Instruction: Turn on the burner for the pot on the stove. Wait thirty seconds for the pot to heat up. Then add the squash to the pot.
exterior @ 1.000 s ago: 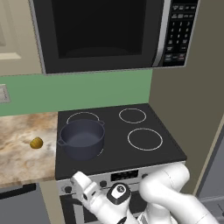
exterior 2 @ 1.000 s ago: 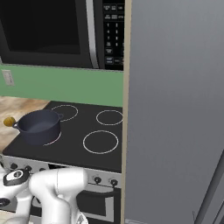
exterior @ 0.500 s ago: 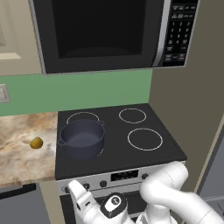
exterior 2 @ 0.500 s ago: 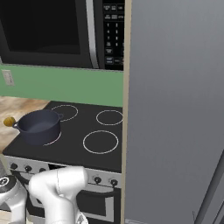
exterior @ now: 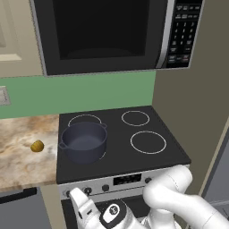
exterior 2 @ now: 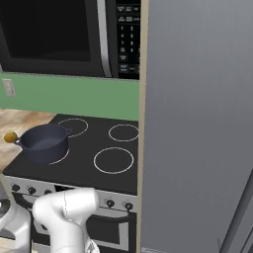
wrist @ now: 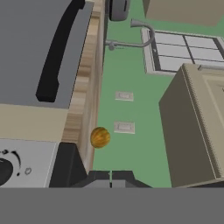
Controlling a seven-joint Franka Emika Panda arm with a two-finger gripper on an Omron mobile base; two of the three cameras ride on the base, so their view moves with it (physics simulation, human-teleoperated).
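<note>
Waiting low at the stove (exterior: 120,154) front, I keep the gripper (wrist: 110,177) shut and empty, drawn back from the knobs while the pot (exterior: 83,141) heats; the squash (exterior: 37,146) waits on the surface (exterior: 22,156).

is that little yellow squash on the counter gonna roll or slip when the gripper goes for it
Probably apt to roll: the squash looks rounded, lying loose on the flat marbled counter left of the pot. Its small size suggests it is light. Its curved sides may slip from an off-centre pinch.
</note>
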